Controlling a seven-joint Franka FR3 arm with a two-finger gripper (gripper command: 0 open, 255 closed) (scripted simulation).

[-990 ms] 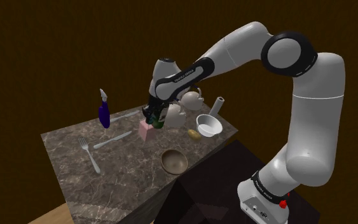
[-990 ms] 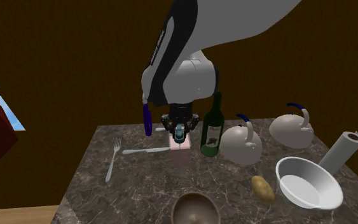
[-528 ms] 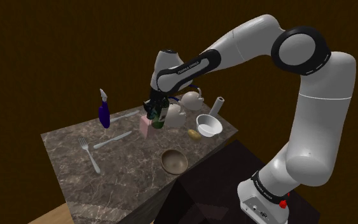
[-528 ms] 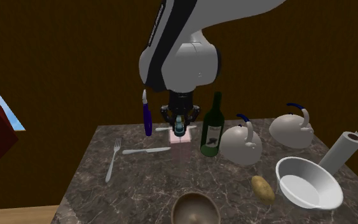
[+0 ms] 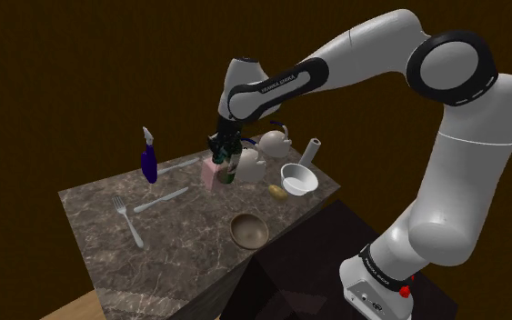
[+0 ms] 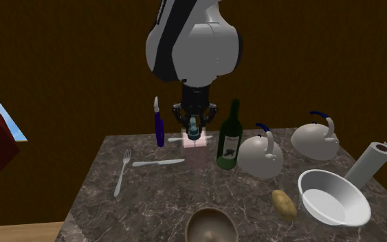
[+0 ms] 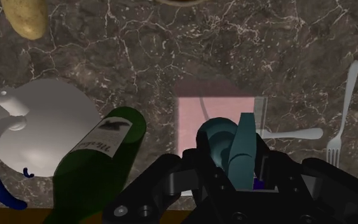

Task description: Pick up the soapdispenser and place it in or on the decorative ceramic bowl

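Note:
The soap dispenser (image 6: 194, 145) has a pale pink square body and a teal pump top. My gripper (image 6: 194, 128) is shut on the pump, and the body hangs just above the dark marble tabletop (image 6: 157, 199). In the shoulder view the dispenser (image 5: 210, 173) hangs under the gripper (image 5: 218, 151), close beside the green wine bottle (image 5: 230, 166). The wrist view shows the teal pump (image 7: 225, 143) clasped in the gripper (image 7: 234, 167), with the pink body (image 7: 219, 113) below it. A brown bowl (image 6: 211, 225) stands at the table's near edge, also seen as the brown bowl (image 5: 248, 231) in the shoulder view.
A green wine bottle (image 6: 229, 137) and two white kettles (image 6: 261, 155) (image 6: 315, 139) stand right of the dispenser. A blue spray bottle (image 6: 159, 124), a knife (image 6: 159, 163) and a fork (image 6: 122, 172) lie to its left. A potato (image 6: 284, 202), a white bowl (image 6: 333, 198) and a paper roll (image 6: 370, 161) sit at the right.
The arm has risen and carried the dispenser up off the tabletop and slightly toward the back. Nothing else on the table has moved.

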